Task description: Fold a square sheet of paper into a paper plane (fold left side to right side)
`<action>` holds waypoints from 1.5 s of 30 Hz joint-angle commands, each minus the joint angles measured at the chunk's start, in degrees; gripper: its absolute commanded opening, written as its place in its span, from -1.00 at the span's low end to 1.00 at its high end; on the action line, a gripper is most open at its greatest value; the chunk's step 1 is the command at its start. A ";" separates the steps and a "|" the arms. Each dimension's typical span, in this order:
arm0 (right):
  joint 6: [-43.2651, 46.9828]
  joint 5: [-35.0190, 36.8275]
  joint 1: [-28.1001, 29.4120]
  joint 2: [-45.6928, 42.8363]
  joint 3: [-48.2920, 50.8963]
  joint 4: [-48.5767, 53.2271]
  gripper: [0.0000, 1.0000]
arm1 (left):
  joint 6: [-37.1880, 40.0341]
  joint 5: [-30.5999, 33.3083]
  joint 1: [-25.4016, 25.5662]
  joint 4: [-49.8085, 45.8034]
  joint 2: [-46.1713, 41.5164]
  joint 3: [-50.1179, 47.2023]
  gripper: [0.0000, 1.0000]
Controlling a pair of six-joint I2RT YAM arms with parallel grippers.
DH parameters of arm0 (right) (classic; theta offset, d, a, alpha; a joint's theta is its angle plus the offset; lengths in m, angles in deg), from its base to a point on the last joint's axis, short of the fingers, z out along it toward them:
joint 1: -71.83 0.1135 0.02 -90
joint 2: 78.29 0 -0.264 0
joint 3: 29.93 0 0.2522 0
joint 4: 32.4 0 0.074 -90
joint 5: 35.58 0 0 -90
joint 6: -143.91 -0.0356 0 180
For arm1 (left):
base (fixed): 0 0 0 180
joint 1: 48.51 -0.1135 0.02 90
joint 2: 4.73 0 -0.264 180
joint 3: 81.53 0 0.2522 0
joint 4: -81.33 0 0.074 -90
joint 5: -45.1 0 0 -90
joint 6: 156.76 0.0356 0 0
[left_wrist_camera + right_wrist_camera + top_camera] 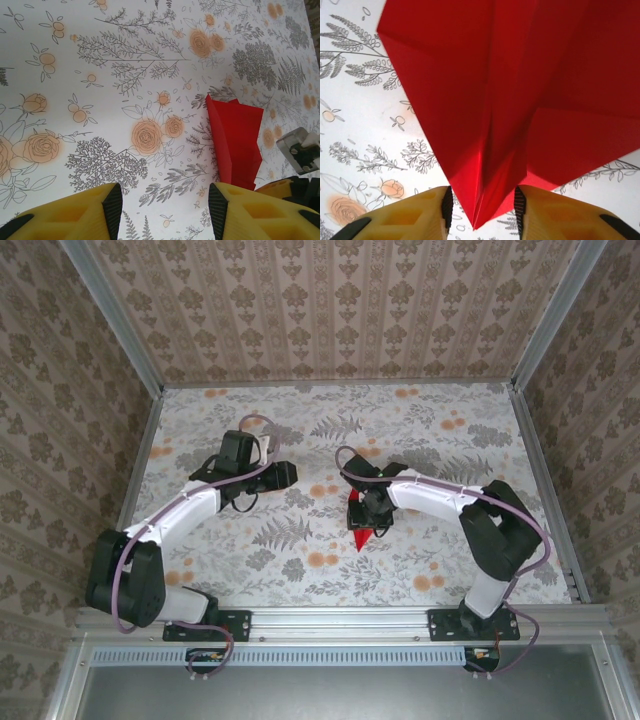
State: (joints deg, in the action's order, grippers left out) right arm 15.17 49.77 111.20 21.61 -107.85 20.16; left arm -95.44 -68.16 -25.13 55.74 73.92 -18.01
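- The paper plane (pixel 520 75) lies on the flowered table (pixel 300 420), a little right of centre. It sits under the right gripper (pixel 482 207), with its pointed nose towards the arms' bases.
- The right gripper's 2 yellow fingers (pixel 420 220) stand on either side of the narrow nose, with the centre crease between them. The pads sit very close to the paper, but I cannot tell whether they are actually pinching it.
- The left gripper (pixel 165 200) is released. Its jaws stand apart over bare tablecloth with nothing between them, and the plane lies near its right finger, apart from it.
- The paper is likely very light, thin and soft. It is probably stiffer along the layered crease, while the outer flaps look springy, and 1 edge appears lifted off the cloth.
- It would probably slide easily on the smooth cloth and crumple under a hard squeeze.
- The best hold is likely a light pinch on the thick keel near the nose, with the other gripper pressing a flap flat.
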 commanded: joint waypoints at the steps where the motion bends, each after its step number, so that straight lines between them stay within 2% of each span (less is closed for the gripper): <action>1: 0.16 1.59 0.00 2.34 -1.58 -0.40 -0.31 | -0.17 0.15 -0.59 -0.39 -1.66 0.01 0.03; 5: 0.13 2.11 -0.38 3.53 -1.79 -1.30 -0.50 | 0.11 0.16 -0.67 -1.17 -1.70 0.25 0.03; 10: 2.61 2.80 -1.92 3.91 -4.61 0.57 -0.92 | 0.55 0.06 -0.89 -2.07 -2.30 0.55 0.04; 13: 5.72 2.80 -4.94 4.07 -8.28 3.07 -1.00 | 1.30 0.06 -1.34 -2.40 -3.41 0.45 0.08; 16: 9.23 3.62 -7.86 6.46 -14.22 6.59 -1.00 | 1.65 -0.49 -1.83 -1.95 -4.97 0.00 0.16; 21: 13.16 4.26 -12.47 16.33 -27.54 13.61 -1.00 | 2.05 -0.90 -2.72 -0.78 -7.49 -1.27 0.39; 27: 13.49 7.63 -14.84 25.78 -40.15 20.00 -0.98 | 2.01 -1.77 -3.44 -1.95 -8.07 -1.67 0.45; 36: 13.74 7.33 -15.19 30.36 -42.42 20.91 -0.82 | 2.45 -1.69 -3.60 -3.00 -8.35 -2.13 0.47; 45: 14.81 7.98 -14.77 29.07 -41.93 21.17 -0.44 | 2.47 -2.04 -3.69 -2.93 -8.08 -2.13 0.48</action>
State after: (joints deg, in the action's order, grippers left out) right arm 28.90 56.11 95.99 51.12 -148.88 38.83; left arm -94.11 -69.10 -28.37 53.35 66.86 -19.76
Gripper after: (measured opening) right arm 0.263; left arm 0.737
